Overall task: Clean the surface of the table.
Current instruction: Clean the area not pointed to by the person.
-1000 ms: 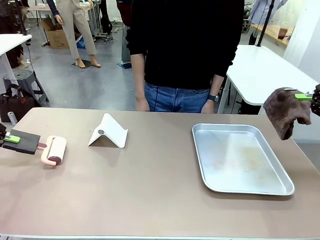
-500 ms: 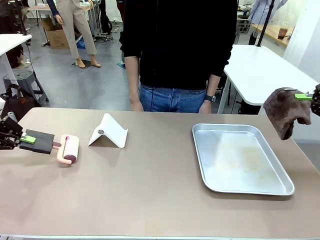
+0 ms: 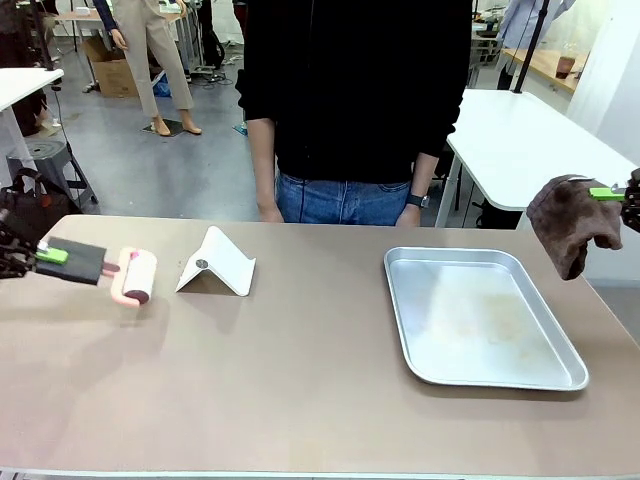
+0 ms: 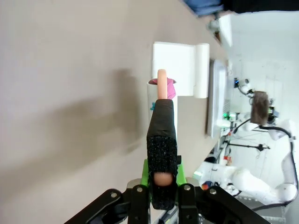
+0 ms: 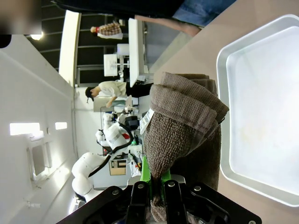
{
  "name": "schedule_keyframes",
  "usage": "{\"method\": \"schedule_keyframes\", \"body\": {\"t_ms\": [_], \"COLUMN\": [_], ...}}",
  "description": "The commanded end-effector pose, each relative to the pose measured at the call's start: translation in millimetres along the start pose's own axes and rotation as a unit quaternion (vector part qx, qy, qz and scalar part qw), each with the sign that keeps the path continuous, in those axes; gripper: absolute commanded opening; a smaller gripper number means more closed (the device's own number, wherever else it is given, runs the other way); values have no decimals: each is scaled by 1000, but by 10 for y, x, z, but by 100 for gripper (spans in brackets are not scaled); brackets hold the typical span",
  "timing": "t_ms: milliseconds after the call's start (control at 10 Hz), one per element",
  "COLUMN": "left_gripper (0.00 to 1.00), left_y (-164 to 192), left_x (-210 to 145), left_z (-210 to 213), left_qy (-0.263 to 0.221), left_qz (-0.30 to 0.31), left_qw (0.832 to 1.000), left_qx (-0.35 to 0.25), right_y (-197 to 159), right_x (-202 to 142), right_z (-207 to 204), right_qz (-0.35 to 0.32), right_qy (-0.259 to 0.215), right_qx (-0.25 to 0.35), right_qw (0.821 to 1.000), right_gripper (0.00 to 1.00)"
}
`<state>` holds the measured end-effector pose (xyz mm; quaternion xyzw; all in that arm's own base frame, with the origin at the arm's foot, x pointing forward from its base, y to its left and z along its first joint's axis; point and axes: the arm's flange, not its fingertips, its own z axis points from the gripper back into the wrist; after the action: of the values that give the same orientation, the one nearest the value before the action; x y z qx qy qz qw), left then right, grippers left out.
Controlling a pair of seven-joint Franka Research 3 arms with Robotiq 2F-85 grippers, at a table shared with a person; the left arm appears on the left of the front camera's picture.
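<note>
Clamped tight with the left gripper (image 3: pixel 42 257) on the black handle (image 3: pixel 76 261) of a pink roller (image 3: pixel 137 276), low over the left end of the table (image 3: pixel 300 380); perhaps touching the top, hard to tell. Pinched in the right gripper (image 3: pixel 618 193), a brown cloth (image 3: pixel 572 222), raised off the right end. Could bump the white stand (image 3: pixel 218 262) just beside if pushed sideways carelessly.

No legible text or labels
</note>
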<state>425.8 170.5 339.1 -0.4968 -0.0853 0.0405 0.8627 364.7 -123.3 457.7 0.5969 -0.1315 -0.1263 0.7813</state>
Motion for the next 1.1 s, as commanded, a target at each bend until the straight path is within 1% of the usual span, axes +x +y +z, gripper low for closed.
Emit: {"method": "schedule_keyframes", "body": {"t_ms": [0, 200, 400, 500, 700, 900, 1000], "left_gripper": [22, 22, 22, 22, 22, 22, 22], "left_y": [-224, -368, -343, -301, -176, -68, -30], "left_x": [-30, -126, -192, -197, -180, -128, -108], "left_z": [384, 736, 1053, 1227, 1576, 1820, 1904], "left_qy": [-42, -56, -40, -46, -50, -73, -73], "left_qz": [-29, -43, -33, -20, 5, 11, 15], "left_qw": [997, 996, 997, 996, 988, 973, 964], "left_qx": [-49, -62, -66, -77, -148, -217, -255], "right_y": [40, 40, 40, 40, 40, 40, 40], "right_x": [-13, -13, -13, -13, -13, -13, -13], "right_z": [9, 9, 9, 9, 9, 9, 9], "right_qz": [1, 1, 1, 1, 1, 1, 1], "right_qy": [-1, -1, -1, -1, -1, -1, -1], "right_qx": [2, 2, 2, 2, 2, 2, 2], "right_qw": [1000, 1000, 1000, 1000, 1000, 1000, 1000], "right_gripper": [9, 9, 9, 9, 9, 9, 9]}}
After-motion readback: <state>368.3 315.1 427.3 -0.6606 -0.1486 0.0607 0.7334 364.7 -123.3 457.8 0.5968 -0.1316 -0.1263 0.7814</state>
